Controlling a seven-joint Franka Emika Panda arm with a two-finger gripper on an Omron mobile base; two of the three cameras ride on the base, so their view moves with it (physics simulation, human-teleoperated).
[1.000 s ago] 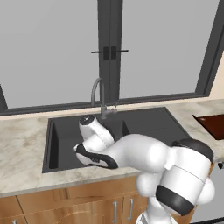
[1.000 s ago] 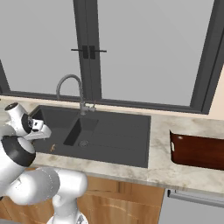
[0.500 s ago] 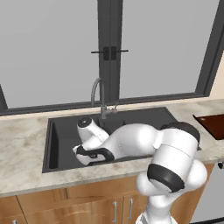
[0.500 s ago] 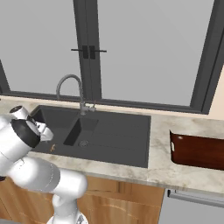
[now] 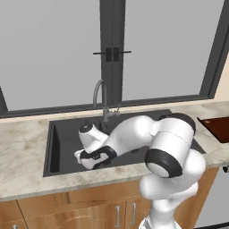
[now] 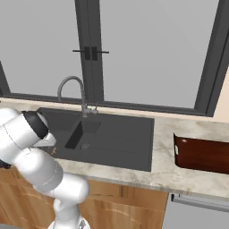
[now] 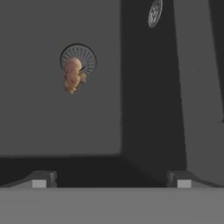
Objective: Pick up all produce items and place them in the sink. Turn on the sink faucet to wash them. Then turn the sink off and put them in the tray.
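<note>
A small brownish-orange lump of produce (image 7: 72, 75) lies on the round drain of the sink's large basin (image 7: 39, 122). My gripper (image 7: 111, 181) hangs open above the basin floor, its fingertips (image 7: 40, 181) wide apart and holding nothing; the lump is ahead of them and a little to the left in the hand view. In the left base view my hand (image 5: 95, 156) is down inside the left basin of the dark-grey sink (image 5: 62, 147). The grey gooseneck faucet (image 5: 99, 91) (image 6: 70, 85) stands behind the sink with no water showing. The red-brown tray (image 6: 201, 154) (image 5: 217, 127) sits on the counter to the right.
A divider wall (image 7: 144, 87) separates the large basin from the small one; a round fitting on the large basin's side wall shows at the top of the hand view. Marble counter (image 5: 22, 143) surrounds the sink (image 6: 120, 138). A dark-framed window with a latch (image 5: 112, 53) rises behind.
The arm has bent more and the hand has stayed low in the large basin. The elbow has risen. The faucet and tray have not moved.
</note>
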